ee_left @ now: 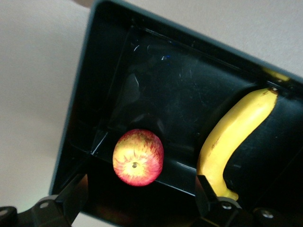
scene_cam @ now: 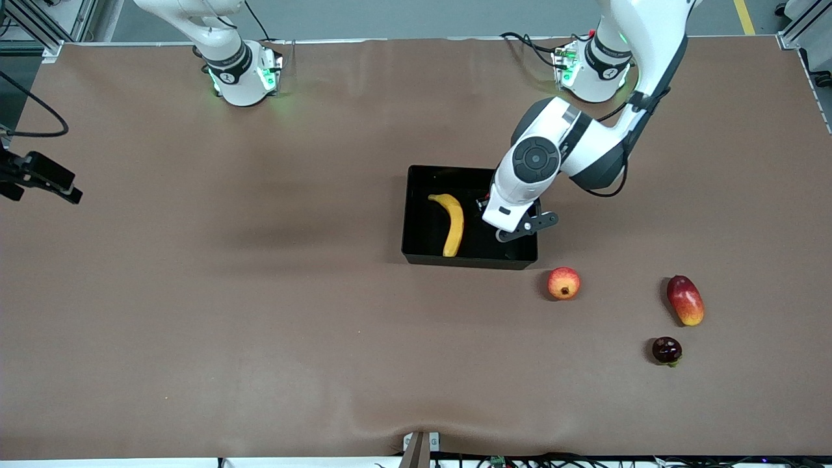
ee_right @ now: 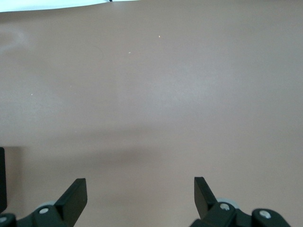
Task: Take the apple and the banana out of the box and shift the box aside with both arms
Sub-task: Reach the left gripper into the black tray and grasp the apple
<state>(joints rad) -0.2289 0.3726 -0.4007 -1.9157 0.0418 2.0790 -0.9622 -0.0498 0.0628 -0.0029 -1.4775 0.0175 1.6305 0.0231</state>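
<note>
The black tray sits mid-table. The yellow banana lies inside it. My left gripper hangs over the end of the tray nearest the left arm. In the left wrist view the tray holds the banana and the red-yellow streaked apple, which rests by a tray wall. The left gripper is open and its fingertips stand clear of the apple. In the front view the apple is hidden under the left hand. My right gripper is open and empty over bare table.
A red-orange fruit with a dark crown lies just nearer the camera than the tray's corner. A red-yellow mango and a small dark fruit lie toward the left arm's end. My right gripper juts in at the right arm's end.
</note>
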